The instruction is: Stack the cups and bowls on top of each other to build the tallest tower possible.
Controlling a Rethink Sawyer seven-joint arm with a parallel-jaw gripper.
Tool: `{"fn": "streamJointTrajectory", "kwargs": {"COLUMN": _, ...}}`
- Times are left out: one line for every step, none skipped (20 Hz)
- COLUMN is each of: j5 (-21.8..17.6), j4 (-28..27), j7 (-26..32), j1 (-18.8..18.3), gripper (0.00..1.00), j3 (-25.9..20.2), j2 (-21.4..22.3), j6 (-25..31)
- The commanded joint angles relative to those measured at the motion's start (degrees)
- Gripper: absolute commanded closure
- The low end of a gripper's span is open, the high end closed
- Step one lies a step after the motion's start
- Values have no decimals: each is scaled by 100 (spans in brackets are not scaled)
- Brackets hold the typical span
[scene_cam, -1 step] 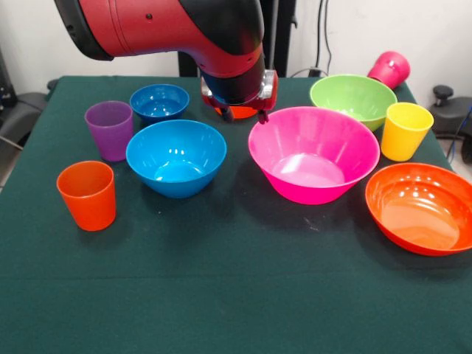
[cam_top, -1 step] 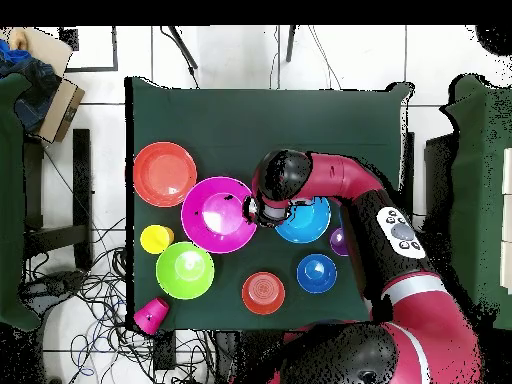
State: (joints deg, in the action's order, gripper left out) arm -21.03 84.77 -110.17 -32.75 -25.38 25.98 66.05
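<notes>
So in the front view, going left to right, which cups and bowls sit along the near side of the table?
Orange cup → medium blue bowl → very large pink bowl → large orange bowl.

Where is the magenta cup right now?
The magenta cup lies tipped on its side at the table's far right corner in the front view, just behind the lime green bowl. In the overhead view it sits at the lower left, below that bowl.
</notes>
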Motion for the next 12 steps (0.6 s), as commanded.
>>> {"fn": "streamJointTrajectory", "kwargs": {"j5": -467, "j4": -147, "j7": 1098, "j1": 44, "gripper": 0, "j3": -222, "j2": -88, "j6": -196}}
{"fn": "streamJointTrajectory", "kwargs": {"j5": -477, "j4": -141, "j7": 1089, "j1": 43, "gripper": 0, "j3": -224, "j2": -82, "j6": -198}}
{"fn": "streamJointTrajectory", "kwargs": {"j5": -486, "j4": -135, "j7": 1081, "j1": 43, "gripper": 0, "j3": -227, "j2": -77, "j6": -201}}
{"fn": "streamJointTrajectory", "kwargs": {"j5": -491, "j4": -135, "j7": 1075, "j1": 42, "gripper": 0, "j3": -230, "j2": -78, "j6": -202}}
{"fn": "streamJointTrajectory", "kwargs": {"j5": -496, "j4": -134, "j7": 1070, "j1": 40, "gripper": 0, "j3": -233, "j2": -79, "j6": -203}}
{"fn": "streamJointTrajectory", "kwargs": {"j5": -500, "j4": -133, "j7": 1064, "j1": 38, "gripper": 0, "j3": -236, "j2": -80, "j6": -204}}
{"fn": "streamJointTrajectory", "kwargs": {"j5": -500, "j4": -124, "j7": 1065, "j1": 38, "gripper": 0, "j3": -239, "j2": -73, "j6": -207}}
{"fn": "streamJointTrajectory", "kwargs": {"j5": -493, "j4": -123, "j7": 1065, "j1": 34, "gripper": 0, "j3": -244, "j2": -76, "j6": -205}}
{"fn": "streamJointTrajectory", "kwargs": {"j5": -485, "j4": -121, "j7": 1065, "j1": 29, "gripper": 0, "j3": -249, "j2": -80, "j6": -204}}
{"fn": "streamJointTrajectory", "kwargs": {"j5": -477, "j4": -120, "j7": 1066, "j1": 25, "gripper": 0, "j3": -254, "j2": -84, "j6": -203}}
{"fn": "streamJointTrajectory", "kwargs": {"j5": -457, "j4": -113, "j7": 1070, "j1": 16, "gripper": 0, "j3": -269, "j2": -92, "j6": -205}}
{"fn": "streamJointTrajectory", "kwargs": {"j5": -444, "j4": -101, "j7": 1070, "j1": 10, "gripper": 0, "j3": -278, "j2": -93, "j6": -207}}
